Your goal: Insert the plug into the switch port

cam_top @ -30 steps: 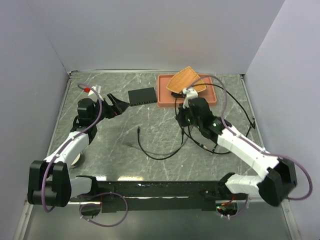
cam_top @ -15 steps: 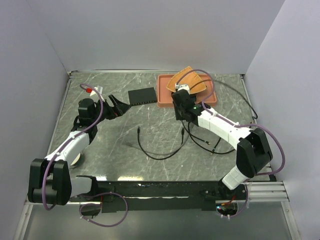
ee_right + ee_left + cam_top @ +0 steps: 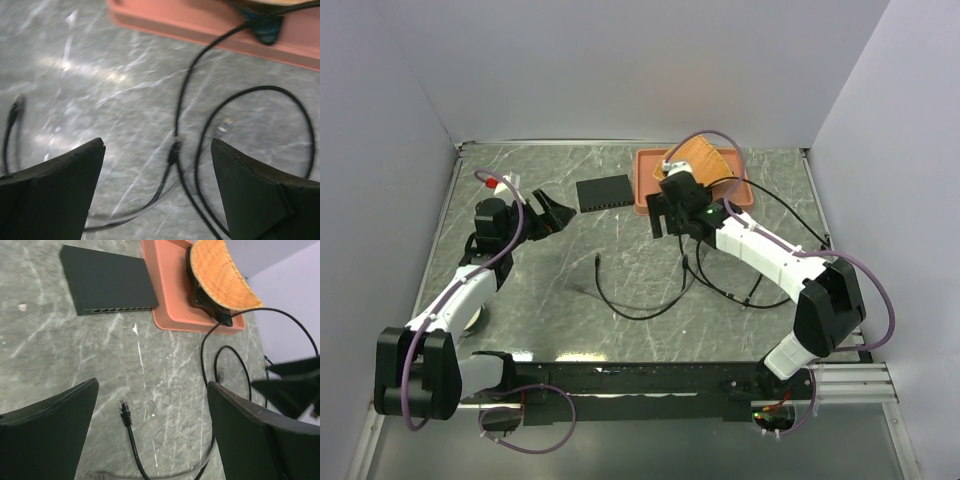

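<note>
Holding left fingers and right fingers apart, empty, I see a black plug, one matte-black switch at its twelve o'clock.

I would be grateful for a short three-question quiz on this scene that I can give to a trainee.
1. True or false: the left gripper is shut on the plug.
2. Multiple choice: in the top view, where is the switch relative to the tray?
A. Inside it
B. Beside it, to its left
C. To its right, by the wall
3. Short answer: what does the right gripper hold?

Key
1. False: the gripper is open and the plug lies free.
2. B
3. Nothing; it is open, with only cable below it.
</note>
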